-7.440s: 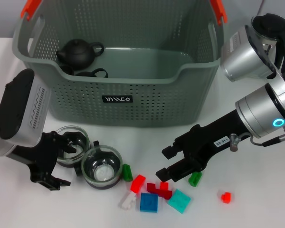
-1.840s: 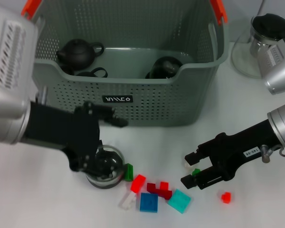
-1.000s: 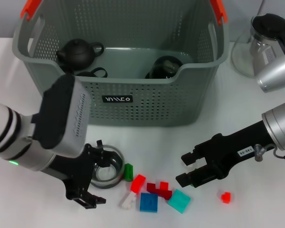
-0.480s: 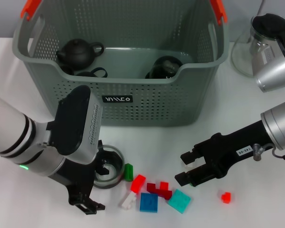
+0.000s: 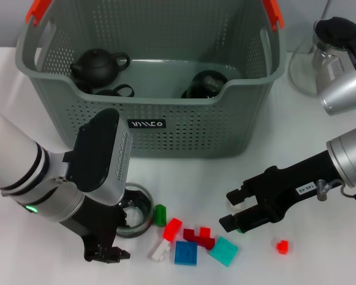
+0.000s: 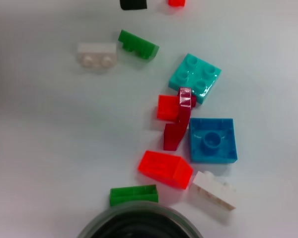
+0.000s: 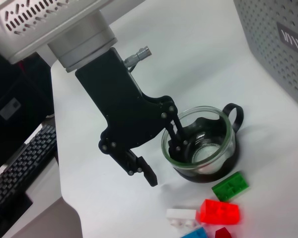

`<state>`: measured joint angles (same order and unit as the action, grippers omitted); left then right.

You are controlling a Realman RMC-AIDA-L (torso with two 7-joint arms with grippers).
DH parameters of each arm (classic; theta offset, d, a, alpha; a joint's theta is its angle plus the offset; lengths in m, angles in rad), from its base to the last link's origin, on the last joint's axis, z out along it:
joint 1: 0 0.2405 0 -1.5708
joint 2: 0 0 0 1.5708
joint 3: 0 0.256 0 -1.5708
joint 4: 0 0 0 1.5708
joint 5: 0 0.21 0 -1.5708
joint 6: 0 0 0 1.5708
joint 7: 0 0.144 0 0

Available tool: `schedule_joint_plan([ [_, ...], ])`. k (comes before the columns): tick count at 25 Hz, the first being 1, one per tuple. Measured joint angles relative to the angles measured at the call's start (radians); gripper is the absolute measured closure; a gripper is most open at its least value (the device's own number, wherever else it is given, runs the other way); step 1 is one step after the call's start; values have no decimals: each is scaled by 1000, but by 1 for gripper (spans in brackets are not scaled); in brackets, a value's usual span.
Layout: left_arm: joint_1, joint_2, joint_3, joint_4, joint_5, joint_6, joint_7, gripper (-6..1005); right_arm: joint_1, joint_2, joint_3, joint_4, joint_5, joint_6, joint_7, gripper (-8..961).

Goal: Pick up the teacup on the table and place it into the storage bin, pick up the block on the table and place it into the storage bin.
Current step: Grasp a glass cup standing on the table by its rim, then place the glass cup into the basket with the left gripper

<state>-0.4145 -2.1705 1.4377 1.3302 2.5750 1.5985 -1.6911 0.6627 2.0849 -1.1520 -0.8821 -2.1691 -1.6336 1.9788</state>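
Glass teacup (image 5: pixel 135 211) stands on the table (image 5: pixel 320 136) just in front of the storage bin (image 5: pixel 154 89), with the loose blocks (image 5: pixel 186 252) beside it. Left gripper (image 7: pixel 161 151) straddles the cup wall, spread and not yet clenched: one finger (image 7: pixel 176 134) inside the rim, the other outside. Right gripper (image 5: pixel 236 211), on the far side of the blocks from the cup, is open and empty. Risk: a thin-wall pinch may slip or tip the cup. The right wrist view shows the straddle; the head view shows it too.
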Motion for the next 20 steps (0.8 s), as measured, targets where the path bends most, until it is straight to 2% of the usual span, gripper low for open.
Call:
schedule_joint_plan([
  [15, -7, 0, -24, 5, -10, 20, -14, 950, -1, -2, 0, 0, 0, 0, -8, 221],
  [20, -3, 0, -99, 81, -99, 137, -13, 950, -1, -7, 0, 0, 0, -4, -8, 221],
])
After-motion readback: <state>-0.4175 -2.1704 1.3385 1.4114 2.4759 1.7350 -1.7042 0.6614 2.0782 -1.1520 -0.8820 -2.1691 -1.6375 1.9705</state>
